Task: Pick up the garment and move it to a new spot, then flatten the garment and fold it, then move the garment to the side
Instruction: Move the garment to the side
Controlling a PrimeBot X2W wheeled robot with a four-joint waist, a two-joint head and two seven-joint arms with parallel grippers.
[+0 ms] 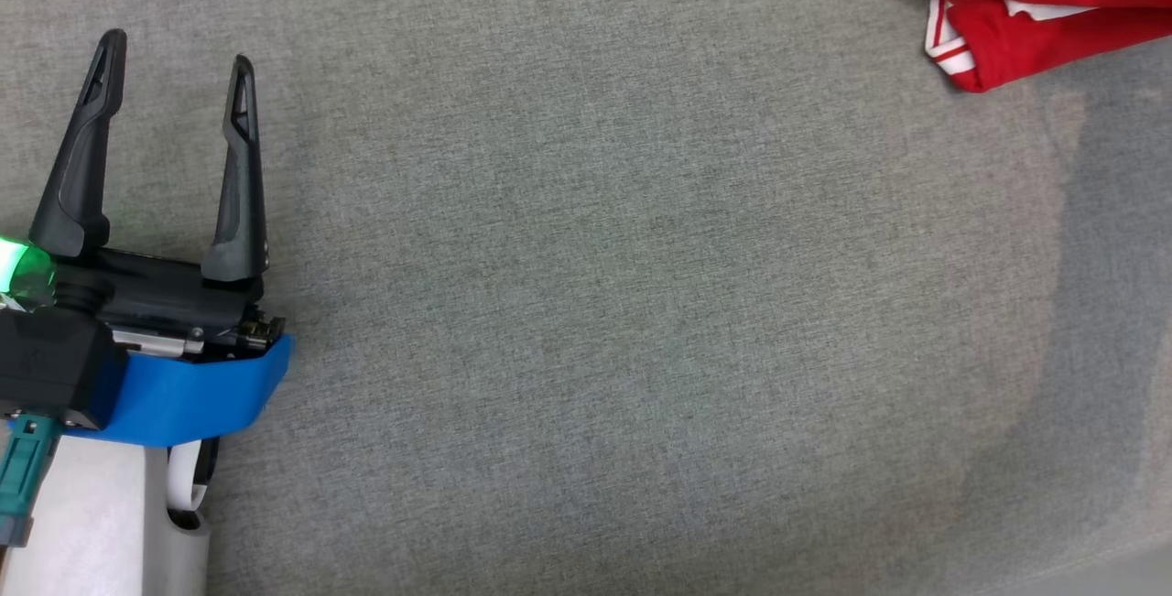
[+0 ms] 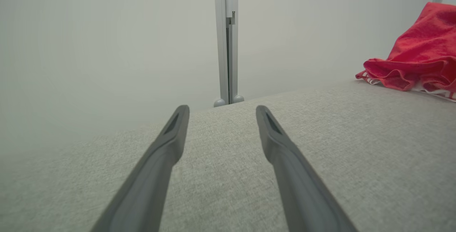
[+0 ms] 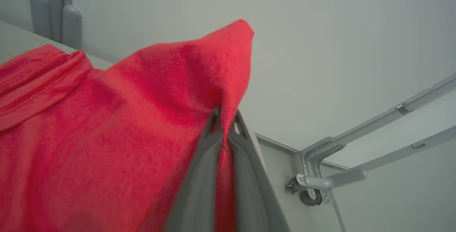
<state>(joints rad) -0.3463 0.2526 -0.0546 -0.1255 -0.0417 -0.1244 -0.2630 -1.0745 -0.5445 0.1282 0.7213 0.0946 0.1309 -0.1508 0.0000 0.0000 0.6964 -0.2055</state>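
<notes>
Right end effector [image 3: 226,114] is clamped shut on a raised fold of the red garment [image 3: 107,135], holding up a peak of cloth. The remainder of the garment, with white striped trim, lies bunched on the far right part of the table [image 1: 586,303]. Left end effector [image 1: 177,51] sits over the near left of the table, fingers spread wide, holding nothing, well apart from the garment. Table covering is grey woven fabric. Behind it stand a pale wall [image 2: 107,29] and one grey upright post [image 2: 226,46]. Count: one garment, two end effectors.

the grey fabric surface [image 1: 595,303] lies open, the red garment [image 1: 1035,10] heaped at its far right corner.
</notes>
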